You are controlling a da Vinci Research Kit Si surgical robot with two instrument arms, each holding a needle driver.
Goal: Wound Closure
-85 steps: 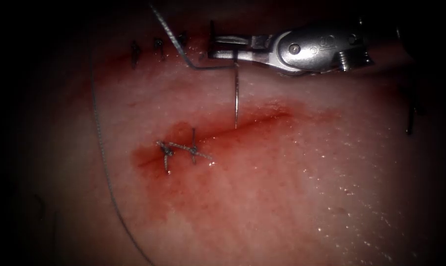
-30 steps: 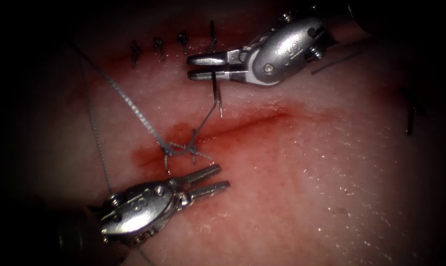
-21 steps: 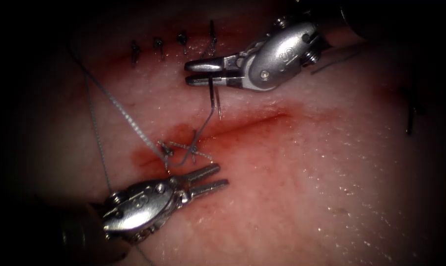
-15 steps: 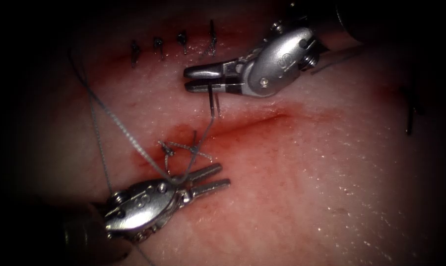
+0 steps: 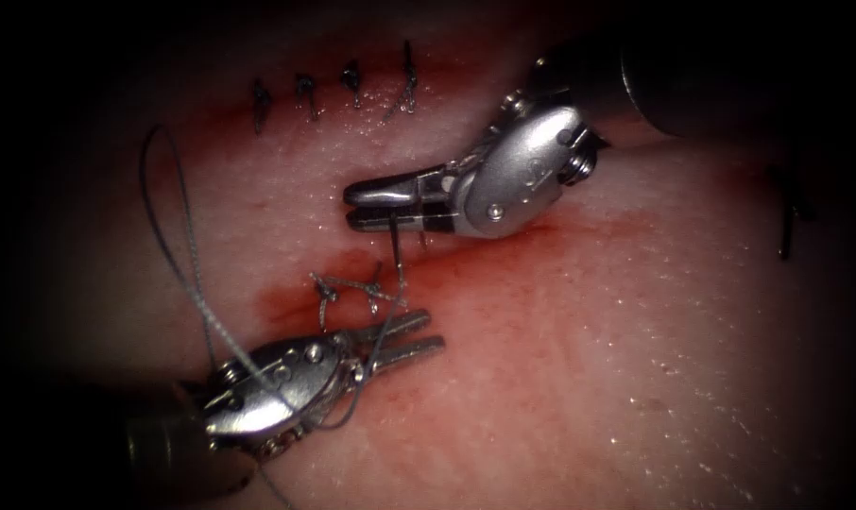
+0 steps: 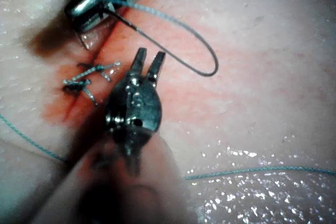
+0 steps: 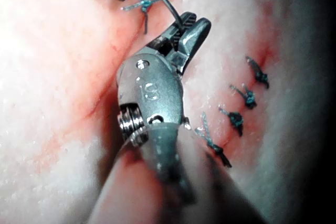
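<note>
The right pincer (image 5: 371, 208) is gripping the needle (image 5: 393, 247) above the cut (image 5: 352, 283). The left pincer (image 5: 419, 335) is hanging open and empty beside the stitches (image 5: 352, 291), thread (image 5: 187, 255) looping nearby.

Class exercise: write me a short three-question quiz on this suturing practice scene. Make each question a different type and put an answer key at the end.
1. True or false: the left claw is shut on the needle.
2. How many finished stitches stand in the separate row beyond the cut, away from both tools? A two, B four, C six.
3. Fill in: the right claw is shut on the ____.

Key
1. False: the left claw is open and holds nothing.
2. B.
3. Needle. It is gripped partway along its curve and hangs over the cut. Whether its tip is in the tissue cannot be told.
</note>
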